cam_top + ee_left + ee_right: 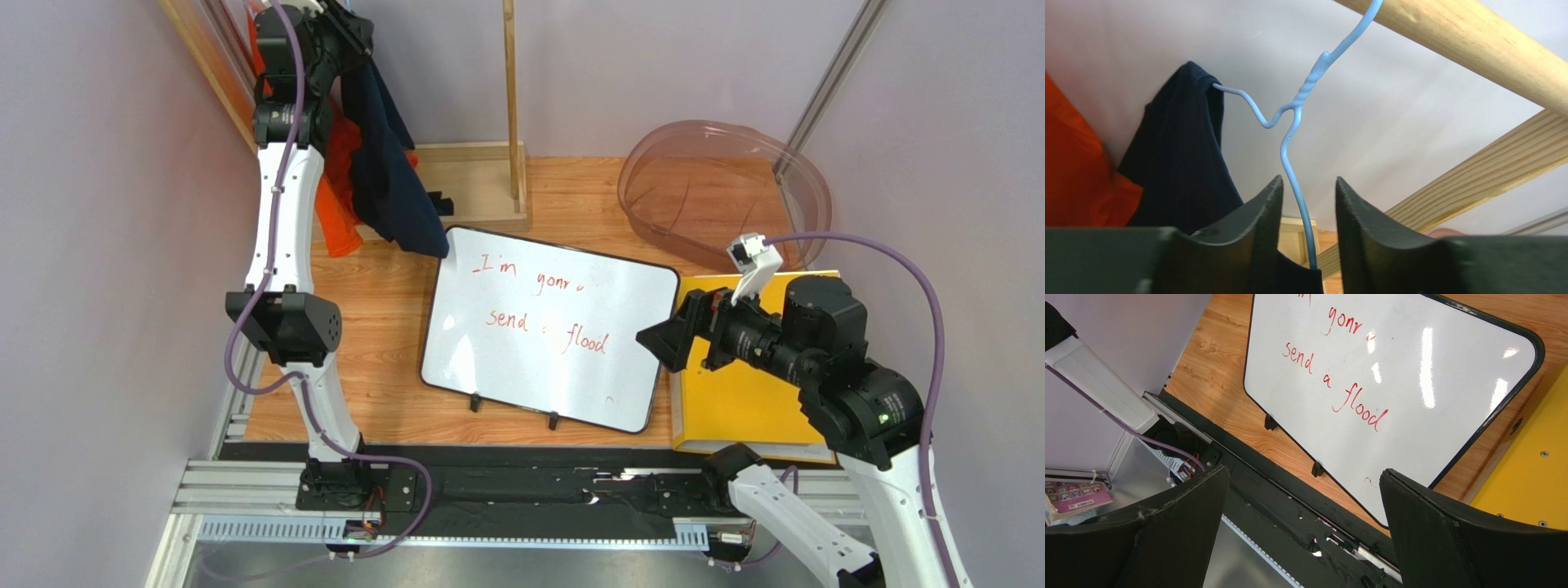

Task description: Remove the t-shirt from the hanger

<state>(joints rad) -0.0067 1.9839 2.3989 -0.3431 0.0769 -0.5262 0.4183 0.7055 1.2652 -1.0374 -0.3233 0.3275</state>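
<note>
A navy t-shirt (390,172) hangs from a light-blue wire hanger (1293,122) on the wooden rail (1475,37) at the back left. In the left wrist view the shirt (1183,153) is bunched on the hanger's left shoulder, and the right arm of the wire is bare until it runs into navy cloth at the bottom of the view. My left gripper (331,25) is raised to the rail. Its jaws (1309,190) stand partly open around the bare wire, with a gap on both sides. My right gripper (650,343) is open and empty, high over the whiteboard's right edge.
An orange garment (337,208) hangs behind the navy shirt. A whiteboard (552,325) with red writing lies mid-table. A clear plastic tub (724,184) sits at the back right, a yellow board (748,392) under the right arm. The rack's wooden post (513,98) stands behind.
</note>
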